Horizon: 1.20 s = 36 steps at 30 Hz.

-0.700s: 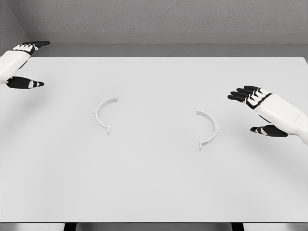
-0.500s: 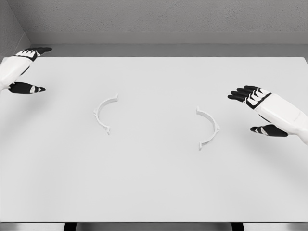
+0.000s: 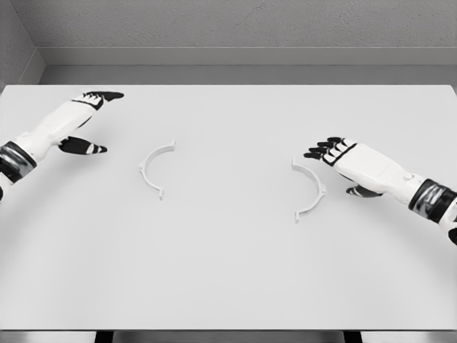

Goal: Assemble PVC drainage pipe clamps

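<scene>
Right fingers: dark fingertips (image 3: 321, 148) spread and relaxed, holding nothing, poised just beside the upper end of the right clamp half (image 3: 312, 190); whether they touch it I cannot tell.
Left fingers: loosely open, empty; index tip points rightward across the table, thumb toward the left clamp half (image 3: 153, 168), with clear space between.
Right hand (image 3: 357, 168): palm down, low over the table (image 3: 228, 271), forearm entering from the right edge.
Left hand (image 3: 71, 125): tilted, forearm entering from the left edge.
Clamp halves: two thin white arcs lying flat, well apart, open sides facing each other across the table's middle.
Handling, judged: light, stiff plastic, likely to skid on the smooth top; thin band is hard to pinch from above.
Hold, judged: pinch mid-arc across the band, leaving the end tabs free to mate.
</scene>
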Available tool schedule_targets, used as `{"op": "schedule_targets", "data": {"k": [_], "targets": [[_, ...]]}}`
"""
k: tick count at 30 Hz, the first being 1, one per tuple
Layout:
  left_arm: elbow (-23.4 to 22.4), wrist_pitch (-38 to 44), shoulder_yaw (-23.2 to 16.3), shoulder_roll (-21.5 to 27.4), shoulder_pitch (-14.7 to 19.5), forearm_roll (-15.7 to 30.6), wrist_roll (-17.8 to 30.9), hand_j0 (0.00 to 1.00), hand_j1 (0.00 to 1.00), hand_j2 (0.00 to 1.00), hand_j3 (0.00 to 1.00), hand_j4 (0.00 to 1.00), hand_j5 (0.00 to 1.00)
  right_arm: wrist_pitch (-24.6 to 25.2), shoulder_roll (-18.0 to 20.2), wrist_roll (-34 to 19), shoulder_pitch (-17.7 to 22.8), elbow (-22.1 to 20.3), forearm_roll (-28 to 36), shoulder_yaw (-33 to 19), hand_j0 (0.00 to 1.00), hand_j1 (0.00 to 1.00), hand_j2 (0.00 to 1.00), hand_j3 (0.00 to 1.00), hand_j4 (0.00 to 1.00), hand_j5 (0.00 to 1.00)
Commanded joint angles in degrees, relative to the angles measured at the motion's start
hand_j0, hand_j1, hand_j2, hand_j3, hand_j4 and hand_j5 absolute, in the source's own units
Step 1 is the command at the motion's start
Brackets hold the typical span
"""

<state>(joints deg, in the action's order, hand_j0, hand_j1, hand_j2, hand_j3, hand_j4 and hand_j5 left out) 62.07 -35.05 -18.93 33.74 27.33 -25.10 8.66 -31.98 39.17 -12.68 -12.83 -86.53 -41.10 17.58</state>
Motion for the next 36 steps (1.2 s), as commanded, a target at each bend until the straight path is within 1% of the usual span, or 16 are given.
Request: {"op": "schedule_targets", "data": {"k": [1,6,7,9,11,18,19,23,24,25,36], "targets": [[0.24,0.05,-0.76,-0.08,0.0,0.4,-0.04,1.0,1.0,1.0,1.0,1.0,1.0,0.25,0.03,-0.06,-0.09,0.04,-0.12,1.06,1.0,1.0,1.0,1.0,1.0,1.0],[0.33,0.05,-3.57,-0.08,0.09,0.32,0.04,1.0,1.0,1.0,1.0,1.0,1.0,0.25,-0.06,-0.77,-0.09,-1.36,-0.48,1.06,1.0,1.0,1.0,1.0,1.0,1.0],[1.12,0.05,-3.66,-0.26,0.09,0.23,-0.04,1.0,1.0,1.0,1.0,1.0,1.0,0.25,-0.06,-0.77,-0.09,-1.8,-0.56,0.97,1.0,1.0,1.0,1.0,1.0,1.0],[1.21,0.05,-3.74,-0.7,0.09,-1.26,-0.04,1.0,1.0,1.0,1.0,1.0,1.0,0.43,-0.06,-0.77,-0.09,-2.15,-0.56,0.97,1.0,1.0,1.0,1.0,1.0,1.0],[1.21,0.05,-4.1,-0.7,0.09,-1.7,-0.04,1.0,1.0,1.0,1.0,1.0,1.0,0.43,-0.14,-0.85,-0.09,-2.15,-0.56,1.14,1.0,1.0,1.0,1.0,1.0,1.0],[0.95,0.05,-4.18,-0.7,0.09,-1.88,-0.04,1.0,1.0,1.0,1.0,1.0,1.0,0.61,-0.41,-0.85,-0.62,-2.07,-0.56,2.02,1.0,1.0,1.0,1.0,1.0,1.0],[0.95,0.05,-4.8,-0.78,0.18,-2.06,0.04,1.0,1.0,1.0,1.0,1.0,1.0,0.96,-0.41,-0.85,-0.7,-2.07,-0.56,2.46,1.0,1.0,1.0,1.0,1.0,1.0],[1.04,0.05,-5.33,-2.45,0.18,-2.49,0.04,1.0,1.0,1.0,1.0,1.0,1.0,1.66,-0.49,-0.85,-1.76,-2.07,-0.56,4.13,1.0,1.0,1.0,1.0,1.0,1.0],[1.04,0.05,-5.33,-2.46,0.18,-3.2,0.04,1.0,1.0,1.0,1.0,1.0,1.0,1.75,-0.5,-0.85,-1.76,-2.15,-0.56,4.13,1.0,1.0,1.0,1.0,1.0,1.0],[1.04,0.05,-5.33,-2.46,0.18,-3.2,-0.04,1.0,1.0,1.0,1.0,1.0,1.0,1.84,-1.11,-0.85,-1.85,-1.98,-0.56,4.31,1.0,1.0,1.0,1.0,1.0,1.0],[1.04,0.05,-5.33,-4.13,0.44,-3.46,0.04,1.0,1.0,1.0,1.0,1.0,1.0,3.07,-1.64,-0.94,-3.08,-1.98,-0.65,6.33,1.0,1.0,1.0,1.0,1.0,1.0]]}}
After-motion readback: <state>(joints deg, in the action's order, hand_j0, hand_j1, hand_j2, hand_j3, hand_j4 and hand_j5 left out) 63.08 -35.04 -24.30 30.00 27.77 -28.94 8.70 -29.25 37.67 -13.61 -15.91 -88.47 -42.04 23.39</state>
